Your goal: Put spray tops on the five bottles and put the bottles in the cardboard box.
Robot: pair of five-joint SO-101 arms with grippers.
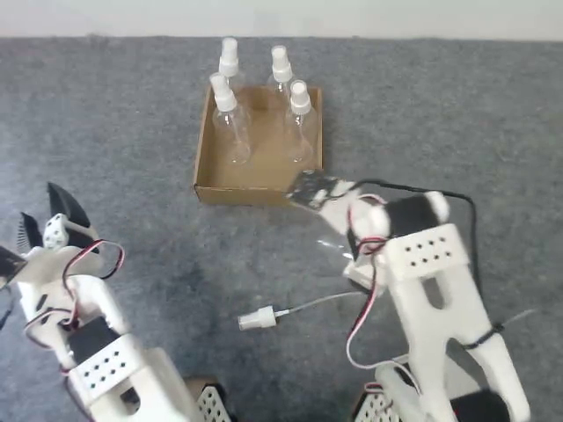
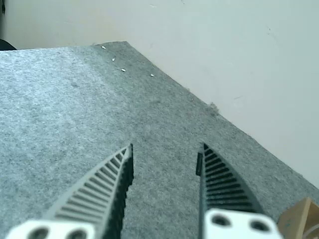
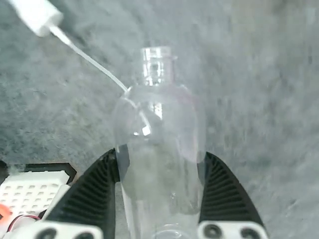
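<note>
A clear bottle [image 3: 158,129] with a bare neck sits between the fingers of my right gripper [image 3: 159,159], which is shut on its body. A loose white spray top [image 1: 258,319] with a long thin tube lies on the grey carpet, left of and nearer than the right arm [image 1: 422,255]; it also appears as the spray top [image 3: 32,15] beyond the bottle. The cardboard box [image 1: 211,180] stands at the back centre, with several capped bottles [image 1: 230,123] upright inside. My left gripper [image 1: 40,207] hangs open at the near left over bare carpet, also shown as the gripper [image 2: 167,149].
Grey carpet [image 1: 132,132] covers the table up to a pale wall [image 2: 224,45] at the back. A corner of the box [image 2: 299,219] shows beside the left gripper. Red and black cables [image 1: 365,299] hang along the right arm.
</note>
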